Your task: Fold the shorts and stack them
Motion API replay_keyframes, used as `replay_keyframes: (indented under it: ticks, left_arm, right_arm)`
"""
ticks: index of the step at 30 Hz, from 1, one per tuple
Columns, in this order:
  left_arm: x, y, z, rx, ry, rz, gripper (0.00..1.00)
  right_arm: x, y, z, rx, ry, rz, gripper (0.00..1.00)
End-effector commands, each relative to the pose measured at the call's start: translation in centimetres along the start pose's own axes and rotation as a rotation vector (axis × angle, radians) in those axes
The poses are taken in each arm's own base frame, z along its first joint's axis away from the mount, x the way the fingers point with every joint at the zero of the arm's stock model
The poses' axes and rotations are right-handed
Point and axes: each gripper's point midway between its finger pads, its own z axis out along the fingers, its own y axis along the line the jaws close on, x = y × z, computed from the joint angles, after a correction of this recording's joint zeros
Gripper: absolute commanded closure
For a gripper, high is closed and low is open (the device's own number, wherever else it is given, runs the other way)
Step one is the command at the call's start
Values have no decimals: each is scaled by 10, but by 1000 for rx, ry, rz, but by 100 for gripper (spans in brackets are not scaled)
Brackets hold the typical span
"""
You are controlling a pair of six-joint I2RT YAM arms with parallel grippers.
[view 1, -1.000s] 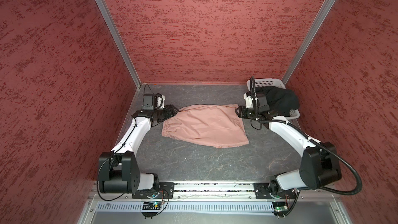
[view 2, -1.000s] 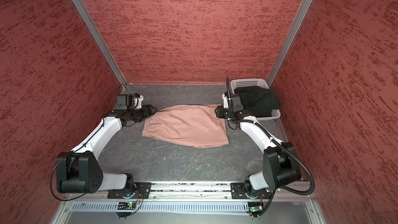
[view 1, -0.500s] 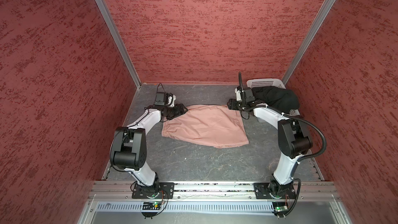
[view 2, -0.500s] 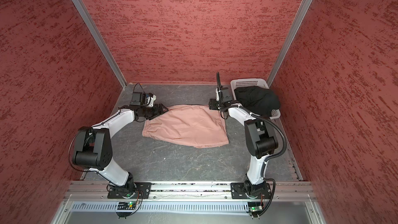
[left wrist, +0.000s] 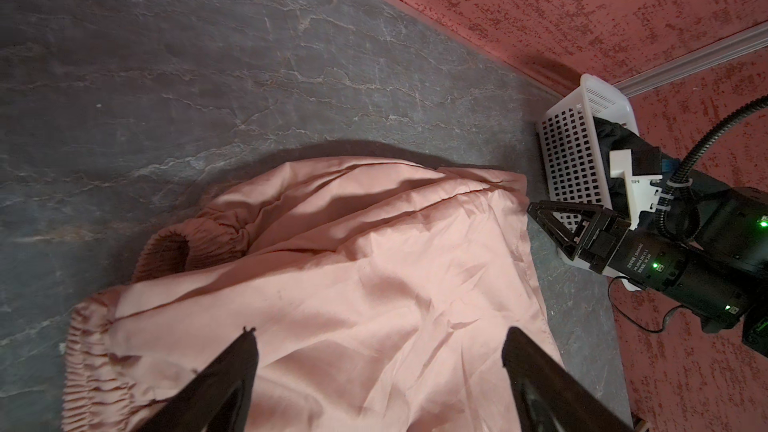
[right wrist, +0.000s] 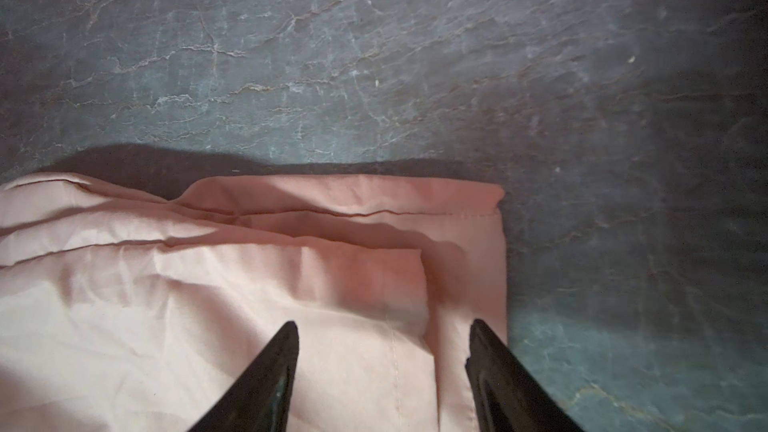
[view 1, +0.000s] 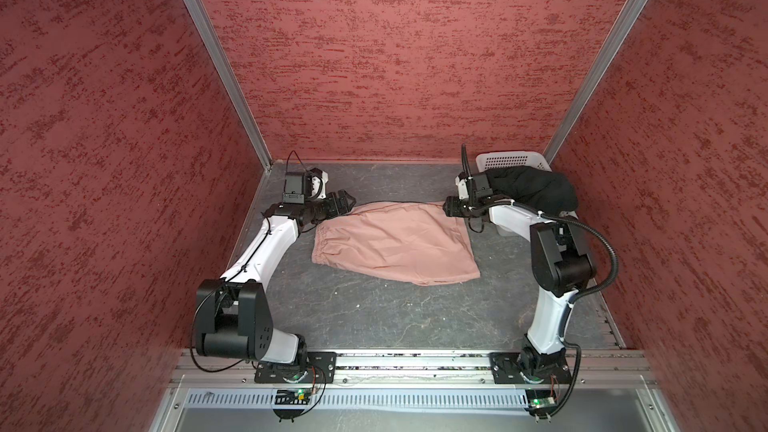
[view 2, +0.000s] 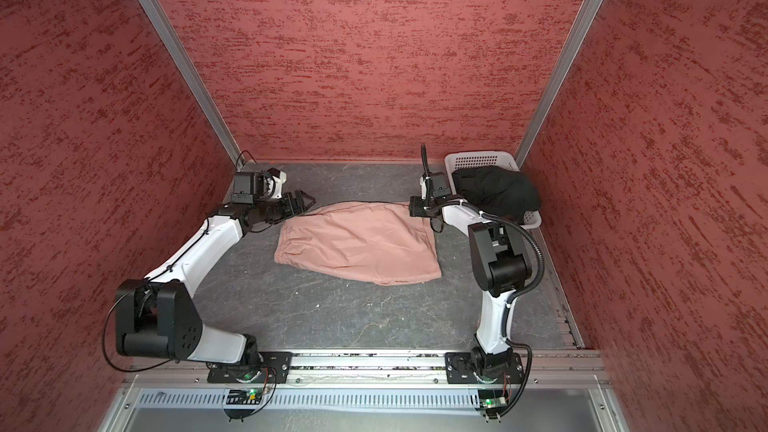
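Bare table (view 1: 374, 317) nearer than the pink shorts (view 1: 395, 243) lies open; the basket (view 1: 512, 158) fills the far right corner.

Top views high from front, wrist views close over pink shorts (left wrist: 374, 268)

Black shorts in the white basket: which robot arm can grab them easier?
Probably the right: its partly open right gripper sits beside the white perforated plastic basket holding the black fabric shorts; the left gripper is across the dusty pink shorts, farther away.

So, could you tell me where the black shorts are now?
In both top views, the black shorts drape over the white basket at the far right corner.
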Motion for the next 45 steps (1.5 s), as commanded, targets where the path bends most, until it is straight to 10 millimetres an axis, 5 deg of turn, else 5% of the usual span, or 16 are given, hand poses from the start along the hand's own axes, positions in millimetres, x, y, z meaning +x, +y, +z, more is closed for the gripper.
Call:
replay_keyframes:
  ticks: [1,9,16,24,30,38,45]
  left_arm:
    - [10,11,-2,-34,25,-5,8]
    - [8,12,-11,-43,9,2,8]
    - [7,16,-14,-50,6,-1,8]
    - [10,22,-11,-68,7,3,8]
    - [11,26,1,-71,17,-2,7]
    - [11,16,27,-40,57,27,7]
    - [19,-9,53,52,77,65,6]
  right_arm:
    - [3,1,13,-36,5,-22,37]
    - [5,11,25,-113,13,-25,57]
    - [-6,1,14,-33,-29,-13,100]
    - [-36,-8,-40,93,-117,-21,100]
    - [-39,-16,-69,162,-160,4,100]
    - [-25,-37,-32,210,-88,24,100]
    - [-27,-52,-26,186,-111,85,100]
